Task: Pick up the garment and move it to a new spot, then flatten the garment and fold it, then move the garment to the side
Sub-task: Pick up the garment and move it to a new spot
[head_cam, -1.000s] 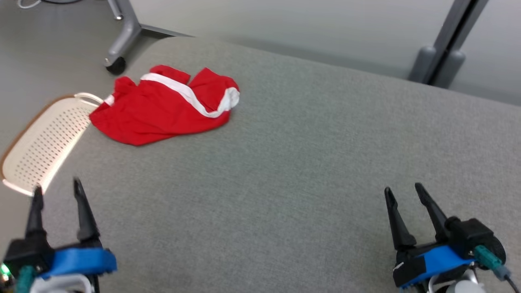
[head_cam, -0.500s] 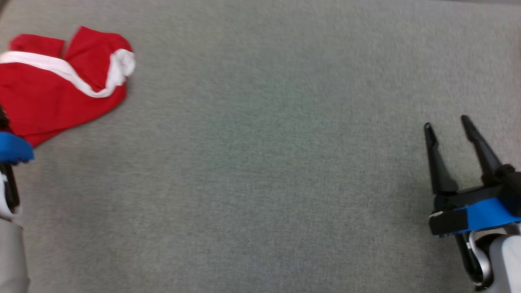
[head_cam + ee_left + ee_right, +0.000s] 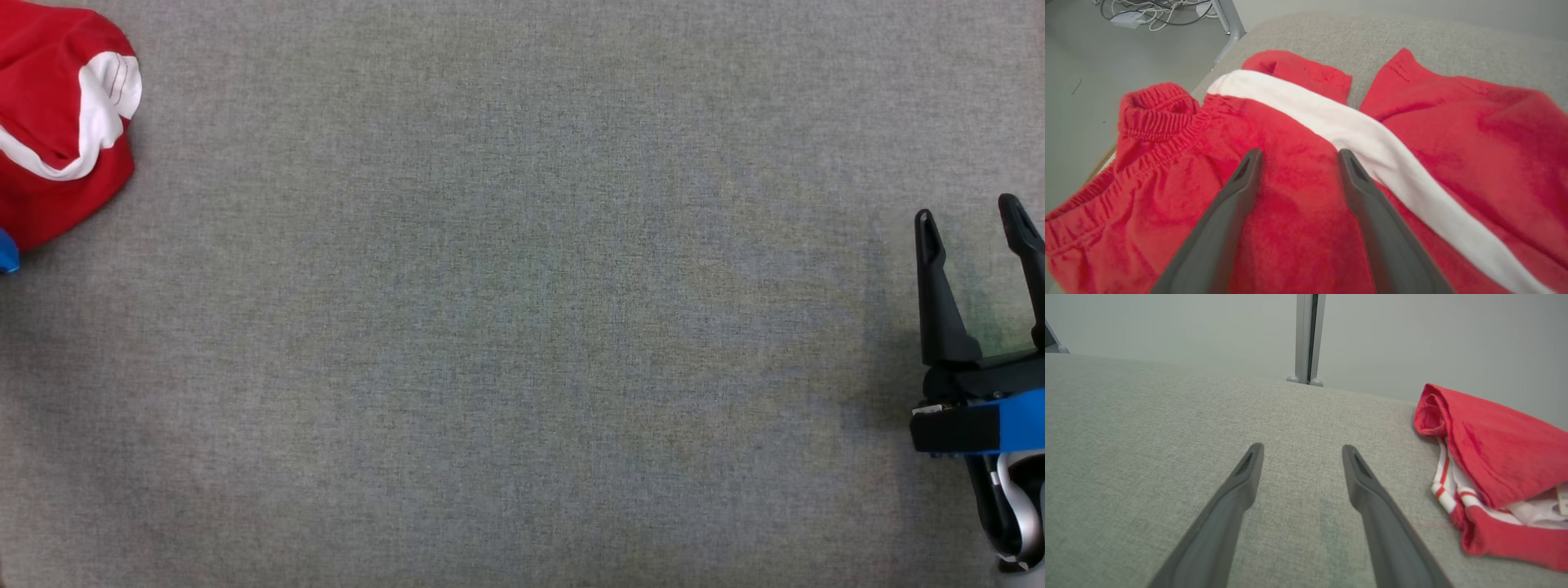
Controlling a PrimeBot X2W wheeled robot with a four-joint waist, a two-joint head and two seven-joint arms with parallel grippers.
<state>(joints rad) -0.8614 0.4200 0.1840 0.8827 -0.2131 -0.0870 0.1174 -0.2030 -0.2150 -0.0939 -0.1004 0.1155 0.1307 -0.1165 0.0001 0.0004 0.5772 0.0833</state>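
The left gripper [image 3: 1298, 157] hangs over the red garment [image 3: 1453, 134], jaws apart, its white stripe [image 3: 1355, 126] beside one jaw; the right gripper [image 3: 1302, 451], jaws apart too, points across the grey table [image 3: 1126, 416].

Grey fabric surface [image 3: 522, 327], floor cables [image 3: 1163, 7]

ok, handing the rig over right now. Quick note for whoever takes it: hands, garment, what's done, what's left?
Left hand: open, holding nothing, poised over the red garment, fingers either side of a red patch beside its white stripe. Contact unclear.
Right hand: open, empty, over the bare grey surface, clear of the garment.
Garment: crumpled at the robot's far left, near the surface's edge.
Done: nothing yet, garment not picked up.
To do: grasp it, move it to a new spot, flatten, fold, move it aside.
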